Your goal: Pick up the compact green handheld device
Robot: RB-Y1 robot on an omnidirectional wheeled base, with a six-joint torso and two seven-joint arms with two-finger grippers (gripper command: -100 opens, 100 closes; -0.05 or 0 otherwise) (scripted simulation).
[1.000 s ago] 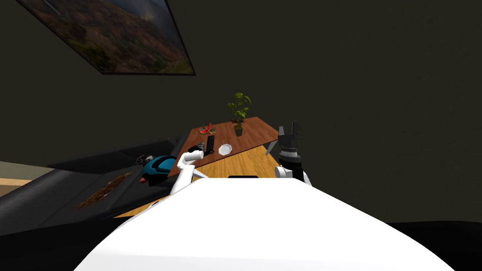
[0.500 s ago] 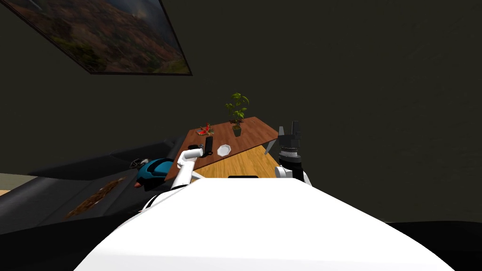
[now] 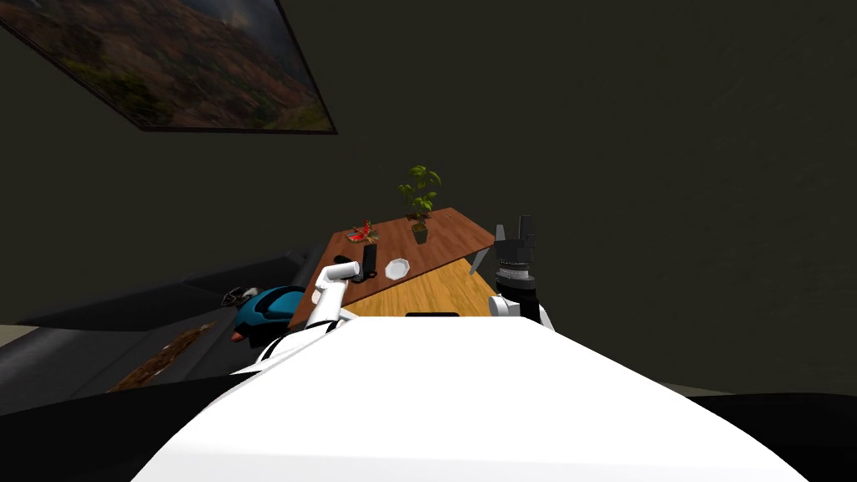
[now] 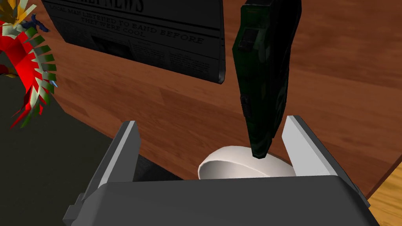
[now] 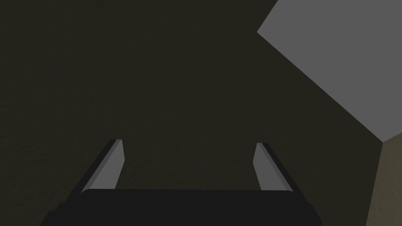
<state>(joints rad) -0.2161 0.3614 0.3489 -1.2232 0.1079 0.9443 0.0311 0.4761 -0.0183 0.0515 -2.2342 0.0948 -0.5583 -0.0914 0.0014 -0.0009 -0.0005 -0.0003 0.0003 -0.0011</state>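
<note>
The left gripper (image 4: 211,121), fingers spread, hovers low over the brown wooden table (image 4: 345,78). The dark green handheld device (image 4: 263,78) lies there ungripped, its near tip between the fingers and close beside one, above a white bowl (image 4: 243,164). A newspaper (image 4: 149,35) lies farther off. The grasp and lift seem left to do. The right gripper (image 5: 188,143), also spread, is raised at right.

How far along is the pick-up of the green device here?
Approach looks done: the left gripper is at the table, fingers open. In hand: alignment, with the near end of the green device between them, off-centre, ungripped. Left: close and lift. The right gripper is open, raised aside.
</note>
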